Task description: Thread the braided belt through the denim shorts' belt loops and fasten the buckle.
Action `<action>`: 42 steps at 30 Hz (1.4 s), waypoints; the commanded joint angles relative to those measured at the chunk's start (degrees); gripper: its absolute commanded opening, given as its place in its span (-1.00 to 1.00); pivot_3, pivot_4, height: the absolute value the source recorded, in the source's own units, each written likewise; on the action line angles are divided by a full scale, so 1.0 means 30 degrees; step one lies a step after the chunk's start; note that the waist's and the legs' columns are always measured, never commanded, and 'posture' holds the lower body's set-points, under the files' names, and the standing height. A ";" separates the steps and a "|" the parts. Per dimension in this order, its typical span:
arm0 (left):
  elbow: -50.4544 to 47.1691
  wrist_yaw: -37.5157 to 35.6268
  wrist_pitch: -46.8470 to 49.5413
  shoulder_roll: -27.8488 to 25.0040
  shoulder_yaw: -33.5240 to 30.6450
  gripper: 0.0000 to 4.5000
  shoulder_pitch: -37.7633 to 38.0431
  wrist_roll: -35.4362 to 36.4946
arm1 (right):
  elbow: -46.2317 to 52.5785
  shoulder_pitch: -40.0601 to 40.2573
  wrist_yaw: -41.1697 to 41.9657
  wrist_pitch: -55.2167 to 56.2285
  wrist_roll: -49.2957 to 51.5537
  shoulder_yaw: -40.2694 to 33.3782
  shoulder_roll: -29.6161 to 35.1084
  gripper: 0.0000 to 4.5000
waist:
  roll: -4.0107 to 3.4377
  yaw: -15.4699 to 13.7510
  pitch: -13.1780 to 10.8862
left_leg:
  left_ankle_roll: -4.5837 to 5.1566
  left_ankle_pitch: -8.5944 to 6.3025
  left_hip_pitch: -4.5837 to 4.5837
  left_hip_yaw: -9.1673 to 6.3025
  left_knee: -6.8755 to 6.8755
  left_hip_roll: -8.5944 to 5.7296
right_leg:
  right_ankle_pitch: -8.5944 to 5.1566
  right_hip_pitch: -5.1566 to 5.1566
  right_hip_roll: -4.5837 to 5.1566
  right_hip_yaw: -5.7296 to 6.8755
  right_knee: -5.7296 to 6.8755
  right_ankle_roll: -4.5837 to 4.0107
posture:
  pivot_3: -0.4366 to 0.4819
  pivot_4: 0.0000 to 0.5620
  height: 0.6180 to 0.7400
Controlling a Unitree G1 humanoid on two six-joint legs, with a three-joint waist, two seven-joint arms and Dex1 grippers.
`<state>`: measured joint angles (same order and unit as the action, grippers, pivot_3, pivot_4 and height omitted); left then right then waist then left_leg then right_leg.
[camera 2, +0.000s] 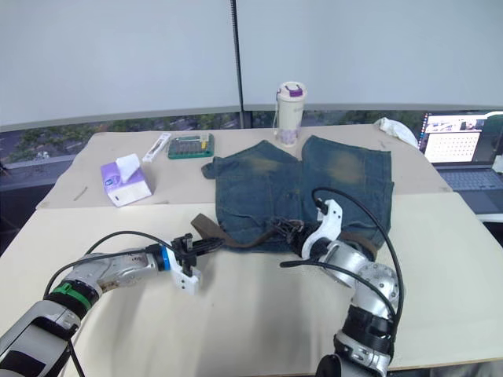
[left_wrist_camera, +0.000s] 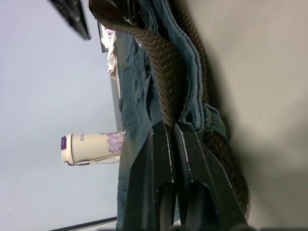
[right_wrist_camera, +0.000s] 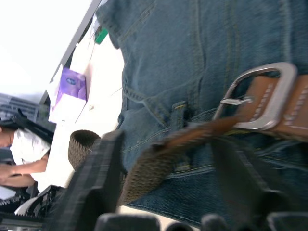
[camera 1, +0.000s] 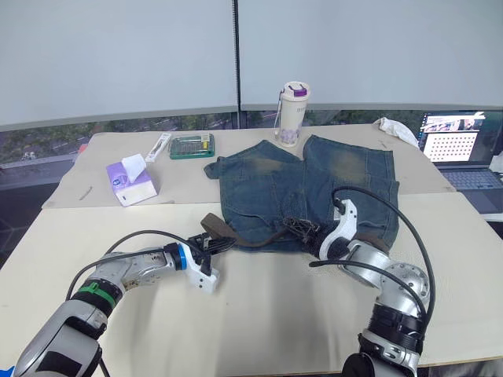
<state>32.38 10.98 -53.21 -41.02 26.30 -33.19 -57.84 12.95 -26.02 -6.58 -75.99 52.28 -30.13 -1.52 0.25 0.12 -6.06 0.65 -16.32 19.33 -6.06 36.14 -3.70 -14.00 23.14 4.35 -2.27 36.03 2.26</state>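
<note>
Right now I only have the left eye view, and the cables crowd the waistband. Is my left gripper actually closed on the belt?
Observer: Yes. In the left wrist view the left gripper is shut on the braided belt.
Operator: And the right one?
Observer: The right gripper is open, with a finger on either side of the belt's free end.
Operator: Is it buckled?
Observer: It doesn't look fastened. The buckle lies on the denim shorts, and the belt's tip only just reaches its frame.
</note>
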 commanded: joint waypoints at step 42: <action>-1.2128 -0.4782 3.0979 1.2586 -1.0634 0.49 0.2741 4.9839 | -0.0371 -0.4060 0.2907 1.0541 -0.0084 0.5157 -0.1321 -1.00 | -0.0082 0.0692 0.0100 | -0.0032 0.0023 0.0008 -0.0019 0.0095 0.0069 | -0.0006 -0.0028 -0.0048 -0.0032 -0.0016 0.0008 | -0.05 -0.47 1.00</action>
<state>-3.40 -5.12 40.11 -4.23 -3.85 -23.50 89.57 8.76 -37.81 0.92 -45.94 50.31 -15.42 -5.10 0.00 2.20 -5.76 0.53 -16.23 19.35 -6.11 36.42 -3.50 -14.02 23.06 4.20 -2.37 35.96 2.29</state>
